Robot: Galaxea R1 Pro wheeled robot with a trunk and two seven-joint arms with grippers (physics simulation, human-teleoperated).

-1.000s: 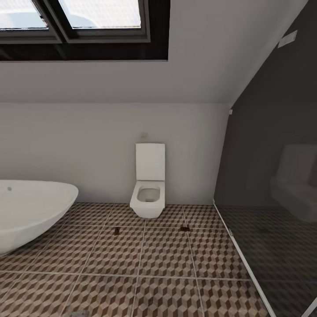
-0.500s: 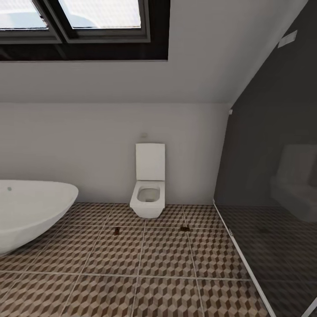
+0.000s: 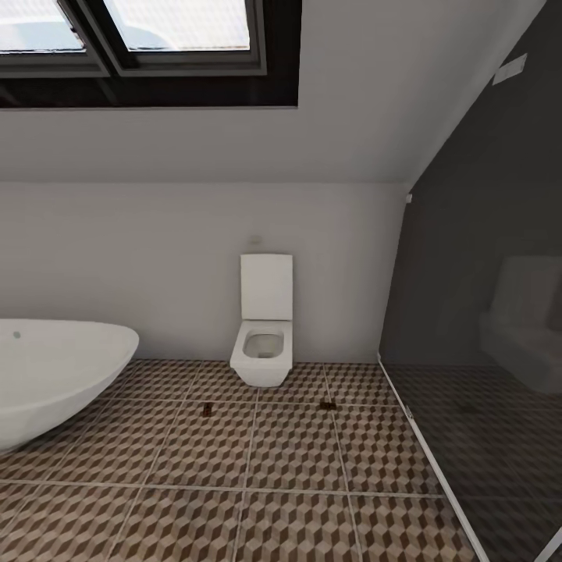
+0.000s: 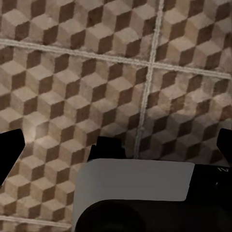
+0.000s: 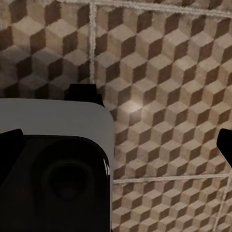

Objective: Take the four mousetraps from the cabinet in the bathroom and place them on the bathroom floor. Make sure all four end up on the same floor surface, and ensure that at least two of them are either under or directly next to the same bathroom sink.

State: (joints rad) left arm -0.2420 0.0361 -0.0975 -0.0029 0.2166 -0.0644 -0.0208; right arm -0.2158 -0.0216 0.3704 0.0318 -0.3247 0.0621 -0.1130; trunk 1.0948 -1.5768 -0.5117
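Left pincer (image 4: 116,145) wide | right pincer (image 5: 116,142) wide | mousetraps (image 3: 207,409) far ahead by toilet (image 3: 264,343)

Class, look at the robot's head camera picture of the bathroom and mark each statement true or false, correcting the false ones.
1. Two small dark brown mousetraps, one and another, lie on the cube-patterned tiled floor. True.
2. The white square toilet has its lid shut. False: the lid stands up and the bowl is open.
3. A white oval bathtub stands at the left. True.
4. Both mousetraps rest inside the bathtub. False: they lie on the tiles in front of the toilet, one to each side.
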